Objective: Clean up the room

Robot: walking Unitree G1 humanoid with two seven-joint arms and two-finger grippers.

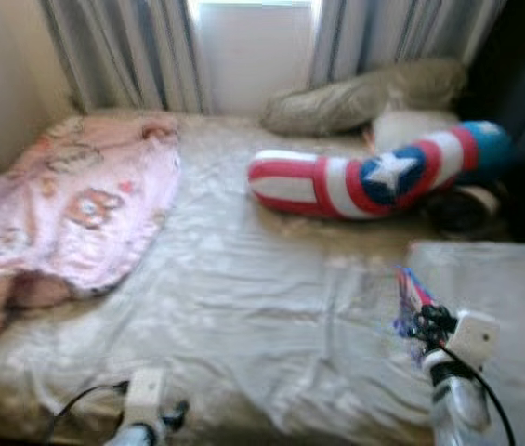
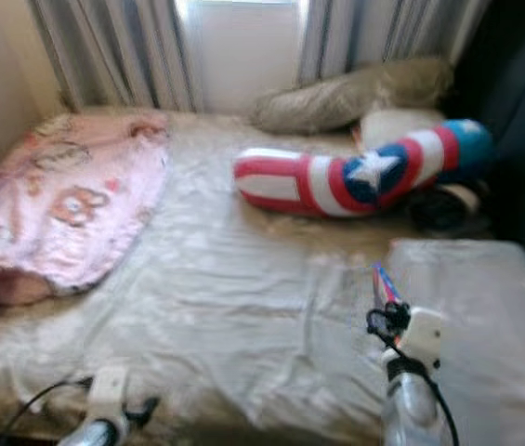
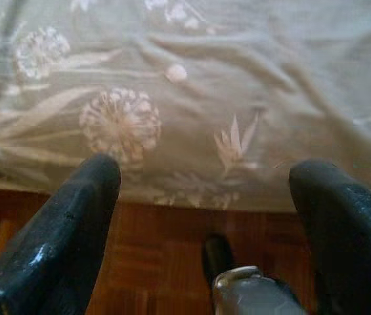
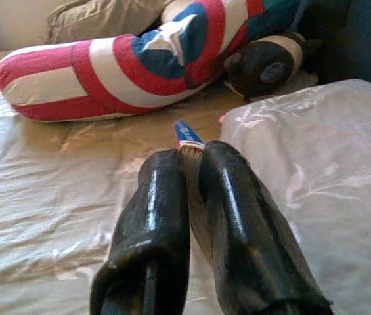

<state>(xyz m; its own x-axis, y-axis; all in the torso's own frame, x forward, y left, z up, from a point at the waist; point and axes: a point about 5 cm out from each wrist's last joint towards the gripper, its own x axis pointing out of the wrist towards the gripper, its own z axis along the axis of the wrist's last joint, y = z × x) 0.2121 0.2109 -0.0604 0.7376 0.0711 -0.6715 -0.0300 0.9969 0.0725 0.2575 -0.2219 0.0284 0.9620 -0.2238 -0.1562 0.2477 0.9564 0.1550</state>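
Tightly, the right gripper (image 4: 188,161) is pinching a thin, flat wrapper (image 4: 188,136) with a blue and red edge, holding it above the near right of the bed (image 1: 243,316); the left gripper (image 3: 205,190) is hanging with fingers wide at the bed's near edge, over wooden floor (image 3: 152,256); a pale floral sheet is covering the mattress, with a pink blanket (image 1: 76,204) lying left, a red, white and blue star pillow (image 1: 374,177) far right, and curtains (image 1: 123,56) behind.

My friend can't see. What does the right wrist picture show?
The right gripper has its two black fingers shut on a thin blue and red wrapper above the bed. Behind it lies a red, white and blue star pillow, with a pale pillow beside.
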